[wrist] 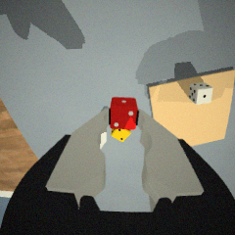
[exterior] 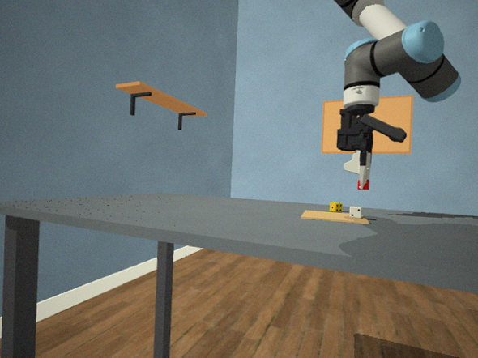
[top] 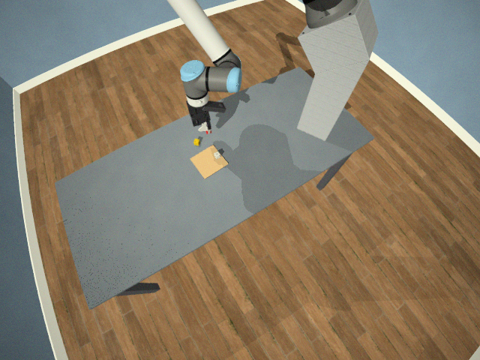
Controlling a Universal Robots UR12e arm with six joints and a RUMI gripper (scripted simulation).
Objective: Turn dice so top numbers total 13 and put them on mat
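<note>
My gripper (top: 208, 130) (exterior: 364, 183) (wrist: 122, 110) is shut on the red die (wrist: 123, 109) and holds it in the air above the table. White pips show on the red die in the wrist view; I cannot tell its upper number for certain. The yellow die (top: 196, 142) (exterior: 335, 207) (wrist: 120, 135) sits on the table off the mat, partly hidden behind the red die in the wrist view. The white die (top: 217, 154) (exterior: 355, 212) (wrist: 201, 94) sits on the tan mat (top: 204, 166) (exterior: 312, 215) (wrist: 188, 127) near one edge. The dice's upper numbers are too small to read surely.
The grey table (top: 147, 201) (exterior: 228, 218) carries the mat. The arm's large pale base (top: 337, 77) stands at the table's far right in the top view. A wall shelf (exterior: 164, 99) and an orange board (exterior: 396, 124) are beyond the table in the exterior view.
</note>
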